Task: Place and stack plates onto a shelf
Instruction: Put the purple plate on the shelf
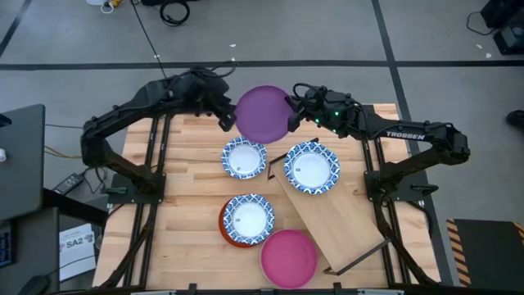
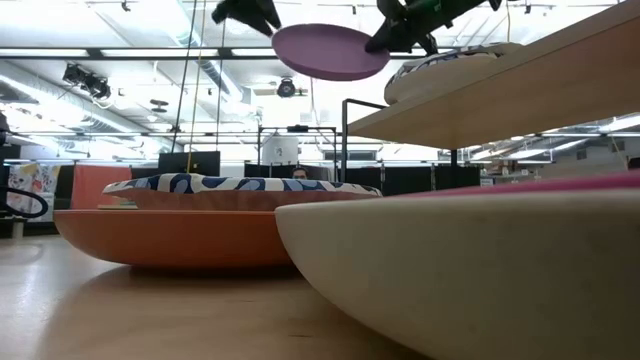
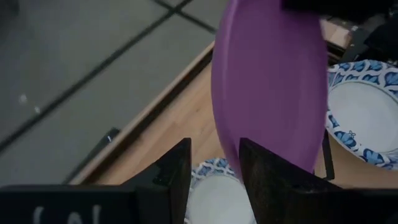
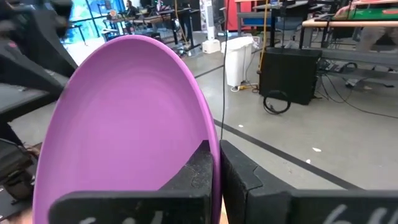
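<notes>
Purple plate (image 1: 262, 114): held in the air over the far edge of the table, between the two grippers, well above the other plates. It is round, so it has no long axis; in the low view (image 2: 330, 50) it lies close to level with its hollow side up, tipped slightly. Plain matte purple, no pattern, with a shallow raised rim.

Right gripper (image 1: 292, 111): fingers pinched tight on the plate's right edge; the right wrist view shows them closed over the rim (image 4: 214, 163).

Left gripper (image 1: 226, 115): at the plate's left edge, fingers parted. In the left wrist view (image 3: 214, 167) the rim sits by the gap between them; whether a finger touches it I cannot tell.

Shelf (image 1: 344, 225): light-wood board on black legs, lying slantwise on the table's right half, long axis running from the table's middle to its near right corner.

Other plates: one blue-and-white plate (image 1: 311, 167) on the shelf's far end; a second (image 1: 244, 158) on the tabletop just left of it; a third (image 1: 249, 217) stacked on the orange-red plate (image 1: 225, 232); the pink plate (image 1: 288, 257) at the near edge.
</notes>
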